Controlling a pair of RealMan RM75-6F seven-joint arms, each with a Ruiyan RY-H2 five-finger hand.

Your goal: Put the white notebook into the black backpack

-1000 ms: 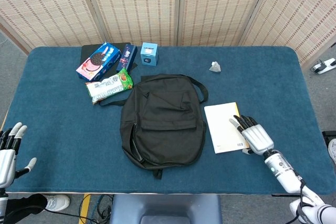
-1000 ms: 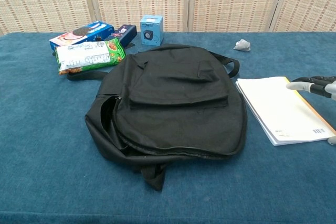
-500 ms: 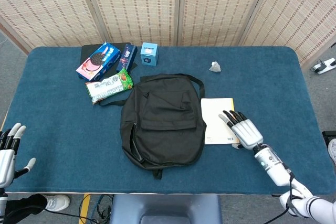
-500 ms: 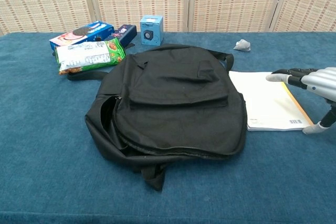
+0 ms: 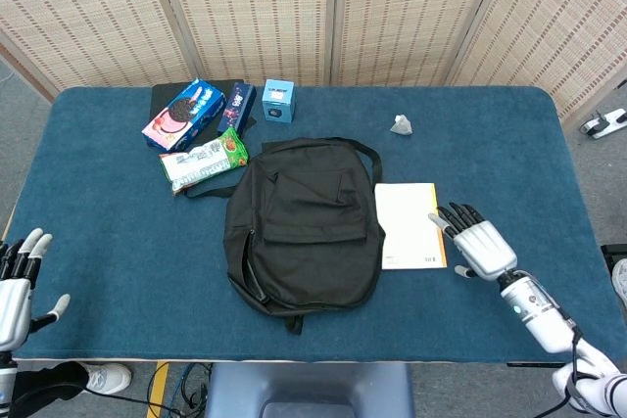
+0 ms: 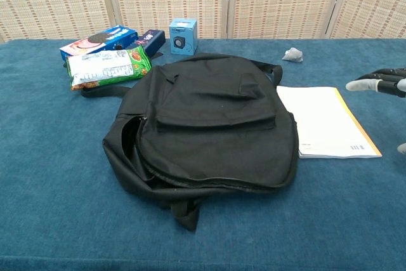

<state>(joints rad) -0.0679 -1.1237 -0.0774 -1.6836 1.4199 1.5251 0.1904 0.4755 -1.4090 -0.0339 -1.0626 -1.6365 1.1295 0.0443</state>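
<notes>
The black backpack [image 5: 299,222] [image 6: 209,122] lies flat in the middle of the blue table. The white notebook [image 5: 409,224] [image 6: 327,122] lies flat just right of it, its left edge touching or tucked under the bag's side. My right hand [image 5: 477,247] [image 6: 380,85] hovers just right of the notebook with fingers spread, holding nothing and off the cover. My left hand [image 5: 18,286] is open at the table's near left edge, far from both objects.
At the back left lie a cookie box [image 5: 183,115], a green snack bag [image 5: 204,161], a dark packet [image 5: 238,105] and a small blue box [image 5: 278,100]. A crumpled scrap [image 5: 401,125] sits at the back right.
The notebook slid left against the backpack under my right hand. The hand has since drawn back to the right, off the notebook. The left hand has stayed put.
</notes>
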